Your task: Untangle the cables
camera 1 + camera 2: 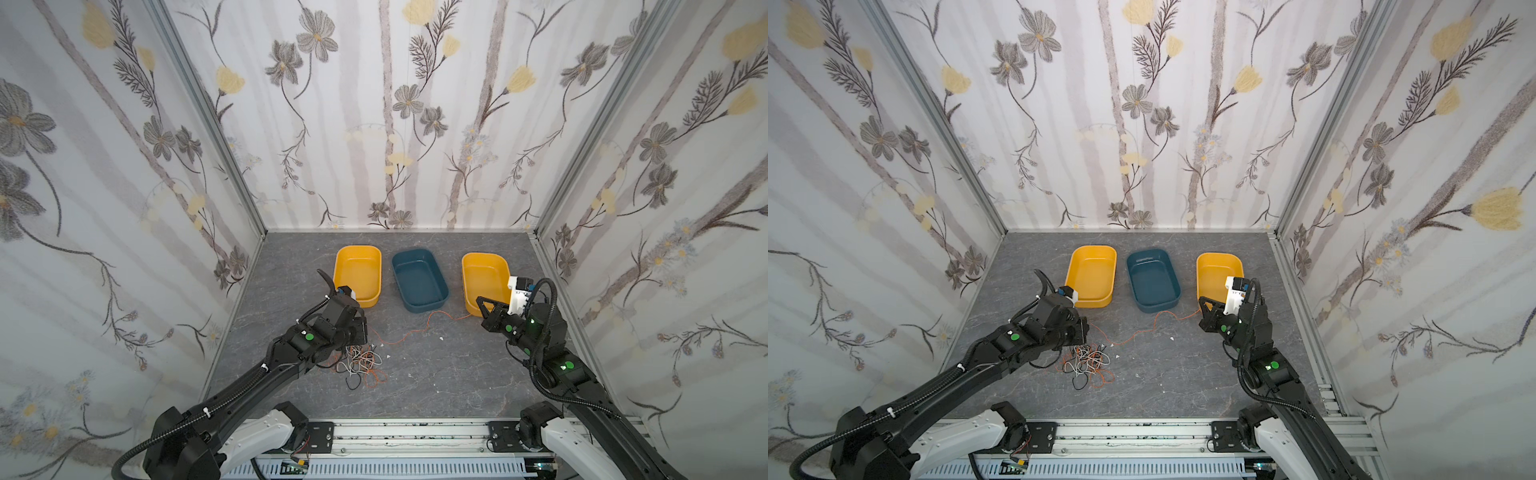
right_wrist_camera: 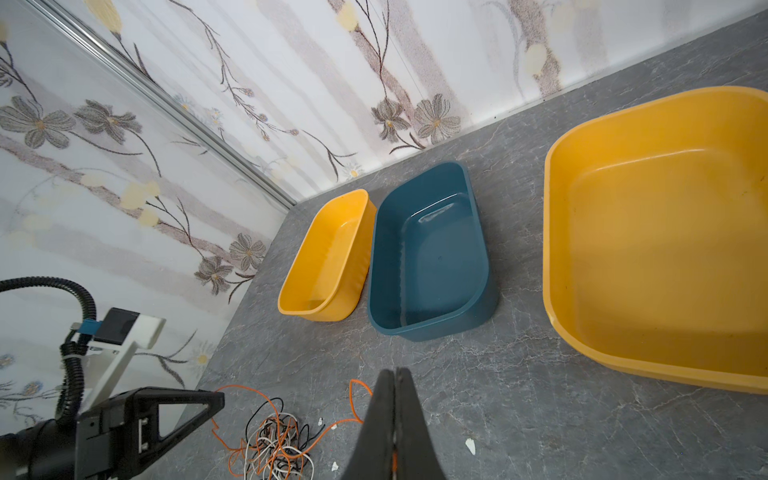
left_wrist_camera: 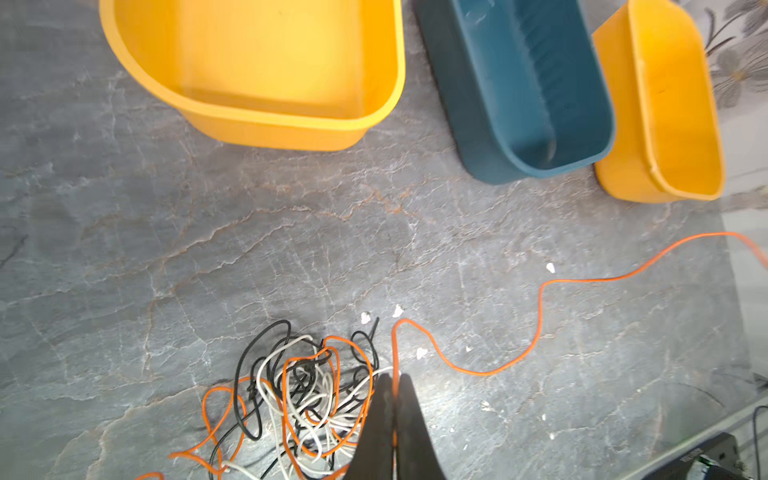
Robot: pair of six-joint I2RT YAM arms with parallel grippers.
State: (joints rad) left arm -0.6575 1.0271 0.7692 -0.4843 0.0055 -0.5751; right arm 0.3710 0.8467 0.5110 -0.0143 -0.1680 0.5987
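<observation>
Orange cable [image 3: 539, 316] pinched by left jaws beside tangle [image 3: 307, 395], by right jaws well away; hard pull may cinch tangle.

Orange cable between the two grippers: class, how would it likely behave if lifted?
The orange cable lies in loose waves, so it would probably sag limply rather than hold shape. It looks thread-thin, so likely very light. It meets the cable tangle at the left gripper, so pulling might drag that along.

Cables [image 1: 362, 362] partly under left arm [image 1: 249, 382]
</observation>
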